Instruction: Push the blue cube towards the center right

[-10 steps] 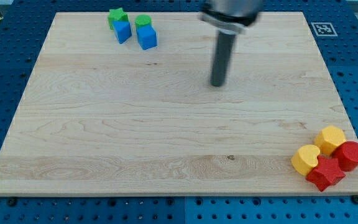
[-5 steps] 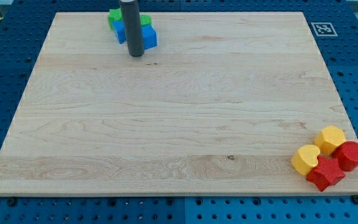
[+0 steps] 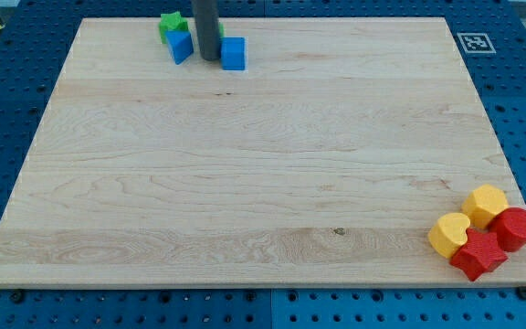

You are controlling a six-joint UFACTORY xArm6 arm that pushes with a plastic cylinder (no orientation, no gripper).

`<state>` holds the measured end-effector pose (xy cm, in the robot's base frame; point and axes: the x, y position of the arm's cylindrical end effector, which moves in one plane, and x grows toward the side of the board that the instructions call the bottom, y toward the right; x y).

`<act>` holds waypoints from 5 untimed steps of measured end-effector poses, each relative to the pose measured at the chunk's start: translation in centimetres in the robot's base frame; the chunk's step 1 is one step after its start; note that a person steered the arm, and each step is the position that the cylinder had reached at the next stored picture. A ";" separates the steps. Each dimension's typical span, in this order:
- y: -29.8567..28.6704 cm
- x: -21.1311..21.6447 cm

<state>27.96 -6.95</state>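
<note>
The blue cube (image 3: pixel 234 53) sits on the wooden board (image 3: pixel 263 164) near the view's top, left of centre. My tip (image 3: pixel 209 58) is down on the board just left of the cube, touching or nearly touching it. Another blue block (image 3: pixel 182 46) lies to the tip's left, with a green block (image 3: pixel 171 25) just above it. The rod hides most of a second green block (image 3: pixel 220 30) behind it.
Two yellow blocks (image 3: pixel 487 203) (image 3: pixel 448 234) and two red blocks (image 3: pixel 516 228) (image 3: pixel 478 254) are clustered at the board's bottom right corner. A black-and-white marker tag (image 3: pixel 475 42) lies off the board's top right corner.
My tip swept from the board's upper middle leftwards to the blue and green blocks, then went between them. The blue cube has shifted right, away from the other blocks.
</note>
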 end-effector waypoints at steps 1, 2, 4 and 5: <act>3.4 0.0; 6.5 0.0; 12.2 0.5; 13.6 2.5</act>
